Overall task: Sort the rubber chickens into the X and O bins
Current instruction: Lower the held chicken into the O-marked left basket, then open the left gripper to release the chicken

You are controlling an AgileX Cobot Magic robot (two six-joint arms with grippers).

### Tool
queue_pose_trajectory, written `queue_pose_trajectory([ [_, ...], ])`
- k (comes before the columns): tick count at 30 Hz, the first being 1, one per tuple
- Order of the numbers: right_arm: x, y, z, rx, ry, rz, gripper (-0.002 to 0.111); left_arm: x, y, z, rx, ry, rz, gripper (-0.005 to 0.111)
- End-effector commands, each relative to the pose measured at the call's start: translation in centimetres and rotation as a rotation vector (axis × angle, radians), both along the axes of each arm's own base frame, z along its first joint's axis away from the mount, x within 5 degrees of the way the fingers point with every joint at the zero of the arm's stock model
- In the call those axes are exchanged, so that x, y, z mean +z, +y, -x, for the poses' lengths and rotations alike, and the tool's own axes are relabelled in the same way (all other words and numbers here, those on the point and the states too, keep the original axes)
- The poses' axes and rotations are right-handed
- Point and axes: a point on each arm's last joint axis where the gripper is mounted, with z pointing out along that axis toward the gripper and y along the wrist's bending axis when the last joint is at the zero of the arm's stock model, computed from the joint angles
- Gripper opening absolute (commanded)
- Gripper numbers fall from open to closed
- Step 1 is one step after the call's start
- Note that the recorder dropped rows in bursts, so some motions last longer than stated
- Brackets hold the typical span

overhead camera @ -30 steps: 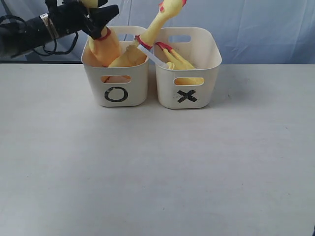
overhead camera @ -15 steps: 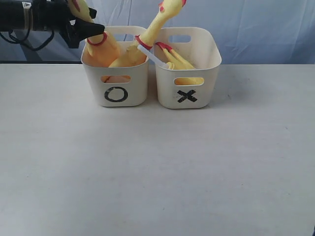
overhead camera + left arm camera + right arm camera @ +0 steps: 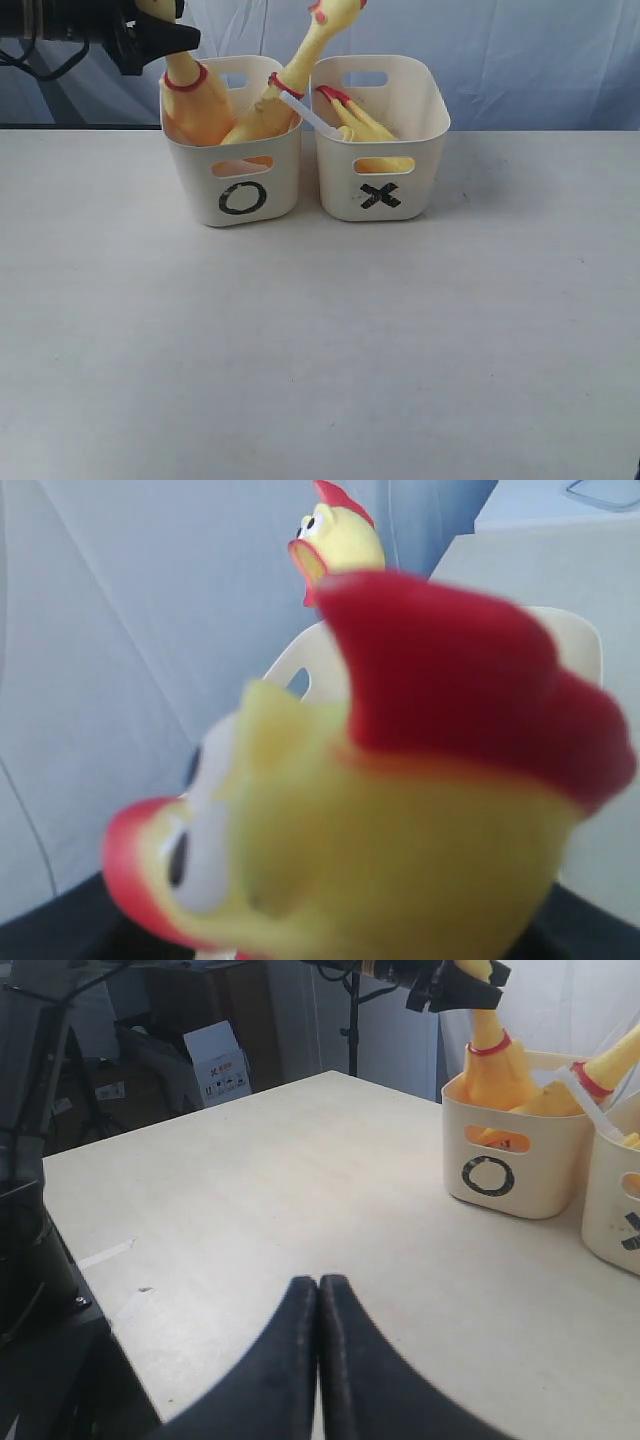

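Black right gripper [image 3: 318, 1360], pinched shut on nothing, hangs over the near table [image 3: 250, 1190]. Beyond, one chicken [image 3: 362, 125] lies in the X bin [image 3: 425, 150] and two stand in the O bin [image 3: 190, 170], the left gripper [image 3: 150, 38] part open around the leftmost chicken's neck. Only pulling clear seems left.

Pale table [image 3: 320, 350] with O bin [image 3: 275, 185] and X bin [image 3: 340, 185] side by side
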Motion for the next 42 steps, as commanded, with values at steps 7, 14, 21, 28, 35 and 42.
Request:
queue_pose_trajectory([
  [7, -0.1, 0.0, 0.1, 0.001, -0.001, -0.004, 0.0, 0.5, 0.2, 0.3, -0.013, 0.019, 0.033, 0.059],
  [14, -0.1, 0.0, 0.1, 0.001, -0.001, -0.004, 0.0, -1.8, 0.4, -0.1, 0.037, 0.144, 0.066, 0.09],
  [21, -0.1, 0.0, 0.1, 0.001, -0.001, -0.004, 0.0, -2.5, 0.9, -0.1, 0.063, 0.164, 0.066, 0.105],
  [28, -0.1, 0.0, 0.1, -0.001, -0.002, -0.005, 0.0, -2.5, 1.3, 0.0, 0.083, 0.226, 0.103, 0.105],
  [35, -0.1, 0.0, 0.1, -0.001, -0.002, -0.005, 0.0, -2.4, 3.3, 0.3, 0.085, 0.255, 0.131, 0.105],
  [42, -0.1, 0.0, 0.1, -0.001, -0.002, -0.005, 0.0, -2.2, 5.6, 0.7, 0.064, 0.226, 0.13, 0.105],
])
